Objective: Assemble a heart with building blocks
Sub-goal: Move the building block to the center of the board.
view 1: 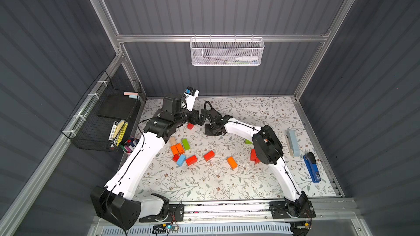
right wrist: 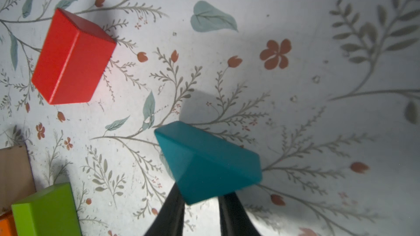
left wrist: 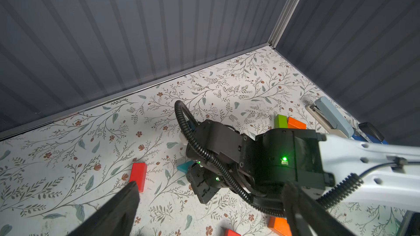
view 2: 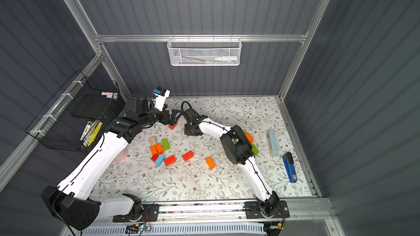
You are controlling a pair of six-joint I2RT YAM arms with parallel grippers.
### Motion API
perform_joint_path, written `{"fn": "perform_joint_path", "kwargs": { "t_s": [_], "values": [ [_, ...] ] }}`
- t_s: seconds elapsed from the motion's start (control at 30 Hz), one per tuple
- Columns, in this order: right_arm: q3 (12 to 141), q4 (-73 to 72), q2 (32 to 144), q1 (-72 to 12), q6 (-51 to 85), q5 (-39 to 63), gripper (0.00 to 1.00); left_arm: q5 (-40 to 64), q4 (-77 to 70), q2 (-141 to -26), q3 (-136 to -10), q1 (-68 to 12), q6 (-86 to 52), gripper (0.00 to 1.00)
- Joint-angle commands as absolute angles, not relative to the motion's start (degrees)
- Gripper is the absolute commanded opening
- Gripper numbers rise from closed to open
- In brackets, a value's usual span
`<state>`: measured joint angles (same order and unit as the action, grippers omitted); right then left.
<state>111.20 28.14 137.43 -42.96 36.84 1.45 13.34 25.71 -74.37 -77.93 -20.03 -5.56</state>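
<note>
On the near half of the flowered tabletop [view 1: 204,185], the building blocks are lying loose. An orange brick [view 1: 232,163], a red brick [view 1: 209,155], a second red brick [view 1: 191,160] and a blue brick [view 1: 181,160] are sitting nearest. Just behind them an orange pair [view 1: 177,149], a green brick [view 1: 186,144] and a tan block [view 1: 173,141] are bunching together. No heart outline is showing yet.

Farther back, the right gripper [right wrist: 200,197] is clenching a teal wedge [right wrist: 209,162] by one end, and I cannot tell whether the wedge is resting on the cloth or hanging just above it. A lone red block [right wrist: 72,57] is lying near it, apart. The left gripper [view 1: 201,119] is hovering close by with its jaws spread wide and nothing between them.

So the pick of a single piece seems to be under way, early in the build. The next move is likely calling for a carry to open cloth and a careful turn, since a wedge pinched at one end may swivel in the pads.

At the left edge, a cup [view 1: 126,150] is holding marker pens [view 1: 130,143]. Beside it the black wire basket [view 1: 91,137] is holding a marker [view 1: 113,130], a yellow item [view 1: 121,132] and a dark pad [view 1: 118,106]. On the rear wall, the white mesh basket [view 1: 204,51] is holding a white tube [view 1: 246,59] and thin sticks I cannot make out.
</note>
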Motion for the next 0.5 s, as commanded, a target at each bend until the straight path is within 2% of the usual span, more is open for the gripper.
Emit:
{"fn": "perform_joint_path", "kwargs": {
  "t_s": [0.0, 0.47],
  "values": [
    [112.4, 29.5, 138.1, -43.2, 38.7, 1.7, 0.29, 14.6, 24.4, -73.2, -77.4, -19.7, -5.2, 0.99],
    [113.2, 30.9, 137.9, -43.1, 35.1, -1.5, 0.31, 14.2, 24.3, -74.2, -77.5, -19.7, -5.8, 0.99]
  ]
}}
